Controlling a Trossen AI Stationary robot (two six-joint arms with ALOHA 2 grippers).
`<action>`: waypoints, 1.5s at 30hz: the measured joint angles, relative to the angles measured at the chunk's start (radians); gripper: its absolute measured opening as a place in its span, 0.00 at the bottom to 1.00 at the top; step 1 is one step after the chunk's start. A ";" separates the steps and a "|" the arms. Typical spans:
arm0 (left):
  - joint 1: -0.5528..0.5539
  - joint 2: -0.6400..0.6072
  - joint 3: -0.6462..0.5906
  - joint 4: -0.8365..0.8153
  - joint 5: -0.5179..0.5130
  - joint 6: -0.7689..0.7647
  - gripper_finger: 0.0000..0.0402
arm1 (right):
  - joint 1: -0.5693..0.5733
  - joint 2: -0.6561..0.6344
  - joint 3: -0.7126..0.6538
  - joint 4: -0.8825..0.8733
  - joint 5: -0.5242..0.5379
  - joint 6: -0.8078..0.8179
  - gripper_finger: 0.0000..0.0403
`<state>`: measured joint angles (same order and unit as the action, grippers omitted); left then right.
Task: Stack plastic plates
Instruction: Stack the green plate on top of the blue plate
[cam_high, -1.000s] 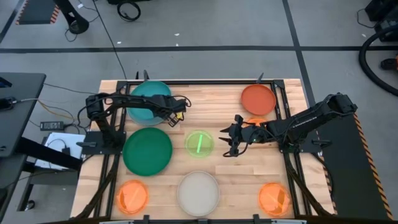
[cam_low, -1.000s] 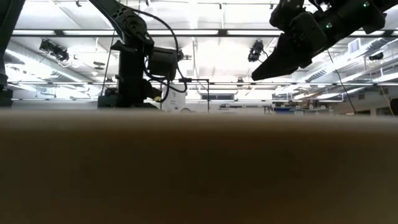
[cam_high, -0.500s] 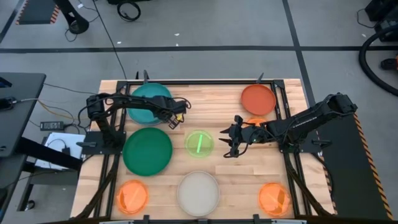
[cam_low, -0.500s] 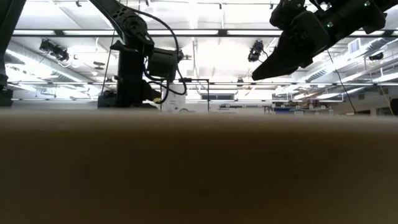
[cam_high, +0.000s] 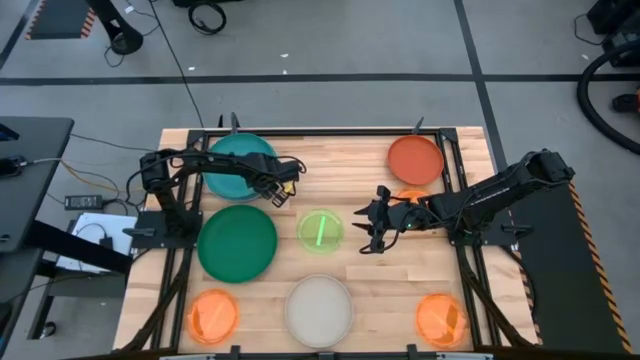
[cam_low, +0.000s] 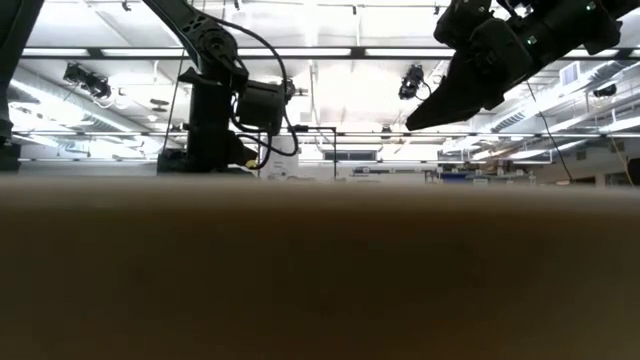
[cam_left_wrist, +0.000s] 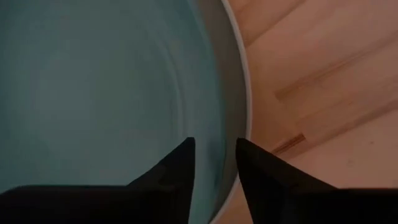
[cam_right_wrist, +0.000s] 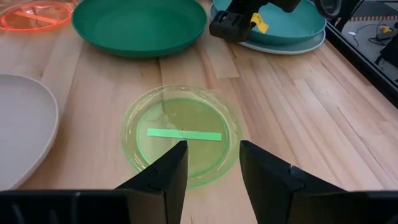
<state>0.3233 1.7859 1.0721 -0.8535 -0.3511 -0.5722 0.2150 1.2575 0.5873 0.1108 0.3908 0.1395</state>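
Two claws are at work here. The right gripper (cam_high: 369, 228) hangs above the table just beside the small neon-green plate (cam_high: 321, 231), its fingers (cam_right_wrist: 163, 176) spread fairly wide with nothing between them; in the right wrist view the plate lies straight ahead of the gap. The left gripper (cam_high: 284, 188) sits over the near edge of the teal plate (cam_high: 238, 166), which rests on a paler plate at the table's far left. In the left wrist view its fingers (cam_left_wrist: 180, 167) stand a narrow way apart, and the rim seems to lie below them, not clearly pinched.

To lift the green plate well, I judge the right claw should come down with one finger outside the rim and one inside, since so shallow a plate gives little else to grip. It looks thin and slippery, so a slow close is wise.

Around them lie the dark-green plate (cam_high: 237, 242), the cream plate (cam_high: 319, 310), a red-orange plate (cam_high: 415, 159) and orange plates (cam_high: 213, 314) at the near corners.
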 joint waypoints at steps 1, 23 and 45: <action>0.000 0.000 0.000 0.005 0.000 0.003 0.32 | 0.000 0.000 0.000 0.000 0.000 0.000 0.39; -0.415 -0.191 0.241 -0.235 0.046 -0.212 0.35 | 0.000 0.000 0.000 0.006 0.000 -0.028 0.39; -0.850 0.021 0.205 -0.136 0.055 -0.805 0.47 | -0.014 0.000 0.000 0.102 0.034 0.020 0.39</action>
<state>-0.5262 1.8070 1.2769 -0.9895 -0.2965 -1.3772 0.2005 1.2572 0.5877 0.2125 0.4248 0.1592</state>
